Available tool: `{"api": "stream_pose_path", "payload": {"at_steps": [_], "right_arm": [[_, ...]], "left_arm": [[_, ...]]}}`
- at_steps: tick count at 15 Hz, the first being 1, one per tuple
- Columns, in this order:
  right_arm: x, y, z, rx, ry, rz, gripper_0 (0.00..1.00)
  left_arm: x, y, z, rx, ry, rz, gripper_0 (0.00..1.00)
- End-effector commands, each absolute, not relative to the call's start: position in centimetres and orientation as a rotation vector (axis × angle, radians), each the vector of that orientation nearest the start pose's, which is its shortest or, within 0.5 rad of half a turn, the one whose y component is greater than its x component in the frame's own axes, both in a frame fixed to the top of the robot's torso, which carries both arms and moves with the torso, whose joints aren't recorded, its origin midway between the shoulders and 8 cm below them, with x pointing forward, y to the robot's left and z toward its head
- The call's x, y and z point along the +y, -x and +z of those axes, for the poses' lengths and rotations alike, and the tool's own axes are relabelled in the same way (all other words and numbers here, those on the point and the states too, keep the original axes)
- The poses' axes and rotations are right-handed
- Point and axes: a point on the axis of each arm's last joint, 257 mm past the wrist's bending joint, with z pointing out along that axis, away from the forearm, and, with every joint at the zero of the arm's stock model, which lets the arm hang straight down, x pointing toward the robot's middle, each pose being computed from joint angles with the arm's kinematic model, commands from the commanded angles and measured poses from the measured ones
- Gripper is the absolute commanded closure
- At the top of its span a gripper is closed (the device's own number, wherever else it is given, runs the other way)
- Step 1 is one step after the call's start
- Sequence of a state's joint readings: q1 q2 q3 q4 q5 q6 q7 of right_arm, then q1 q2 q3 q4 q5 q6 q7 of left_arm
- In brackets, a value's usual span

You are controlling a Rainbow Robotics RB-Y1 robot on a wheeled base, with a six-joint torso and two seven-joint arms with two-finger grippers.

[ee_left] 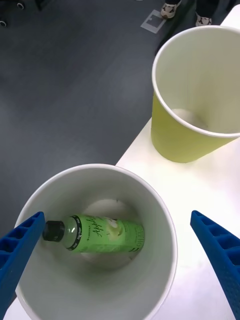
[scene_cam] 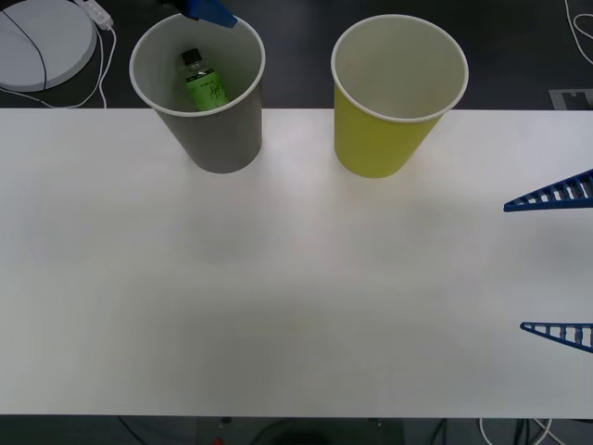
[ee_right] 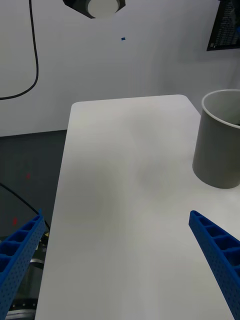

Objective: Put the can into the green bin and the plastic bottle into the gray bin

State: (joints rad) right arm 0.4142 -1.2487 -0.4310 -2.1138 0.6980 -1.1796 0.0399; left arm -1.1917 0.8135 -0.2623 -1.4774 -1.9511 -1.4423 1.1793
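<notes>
From the front, the gray bin [scene_cam: 199,88] and the green bin [scene_cam: 398,93] stood side by side at the far edge of the white counter [scene_cam: 278,297], the gray one toward the robot's left. The plastic bottle [scene_cam: 202,82] lay inside the gray bin, cap pointing away from the robot. A blue tip of the left end effector [scene_cam: 208,11] showed just above the gray bin's far rim. The right end effector [scene_cam: 556,264] reached in over the counter's right side, its two fingers spread wide and holding nothing. A white round disc [scene_cam: 42,42] with a cable sat off the counter at the far left.

In the right wrist view, the right end effector [ee_right: 120,260] was open above bare counter [ee_right: 130,200], with the gray bin [ee_right: 220,140] standing near.

In the left wrist view, the left end effector [ee_left: 120,260] hung open and empty over the gray bin [ee_left: 100,300]. The plastic bottle [ee_left: 97,233] rested on its side at the bottom of that bin. The green bin [ee_left: 195,95] stood just beside on the counter [ee_left: 200,185].
</notes>
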Motion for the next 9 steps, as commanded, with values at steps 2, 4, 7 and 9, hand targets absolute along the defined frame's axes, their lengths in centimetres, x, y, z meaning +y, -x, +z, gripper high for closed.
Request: {"api": "stream_pose_path", "payload": {"at_steps": [2,4,7,9], "right_arm": [[-21.6,-27.0,-5.1,1.294,1.511,0.619,0.00],[-21.6,-27.0,-5.1,1.294,1.511,0.619,0.00],[-21.6,-27.0,-5.1,1.294,1.511,0.619,0.00],[-21.6,-27.0,-5.1,1.294,1.511,0.619,0.00]], "left_arm": [[13.8,-55.7,6.9,1.897,-1.152,-0.089,0.00],[14.1,-55.2,6.8,1.884,-1.159,-0.089,0.00],[14.6,-54.2,6.1,1.876,-1.175,-0.091,0.00],[15.1,-53.5,5.8,1.873,-1.186,-0.091,0.00]]}}
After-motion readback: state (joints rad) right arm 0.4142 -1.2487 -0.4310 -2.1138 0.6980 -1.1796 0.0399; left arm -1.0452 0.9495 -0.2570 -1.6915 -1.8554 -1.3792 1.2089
